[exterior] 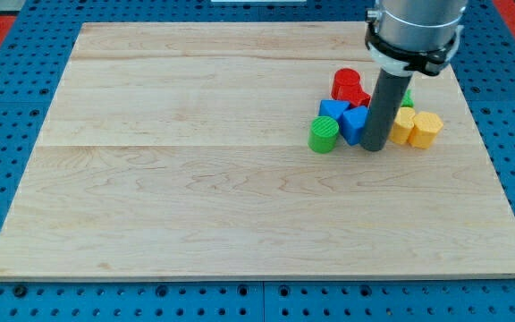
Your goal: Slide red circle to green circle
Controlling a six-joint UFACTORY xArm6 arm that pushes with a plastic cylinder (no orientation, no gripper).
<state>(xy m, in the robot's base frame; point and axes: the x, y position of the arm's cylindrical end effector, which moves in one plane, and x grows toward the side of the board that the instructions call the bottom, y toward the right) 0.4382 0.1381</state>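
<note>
The red circle (347, 84) stands at the view's upper right of the wooden board, at the top of a tight cluster of blocks. The green circle (324, 134) stands at the cluster's lower left, apart from the red circle, with a blue block (332, 110) between them. My tip (375, 148) rests on the board just right of a blue triangle (354, 124) and below right of the red circle. The rod hides part of the cluster.
Two yellow blocks (403, 126) (426, 130) lie right of the rod. A green block (407, 96) peeks out behind the rod. The wooden board (195, 179) lies on a blue perforated table; its right edge is near the cluster.
</note>
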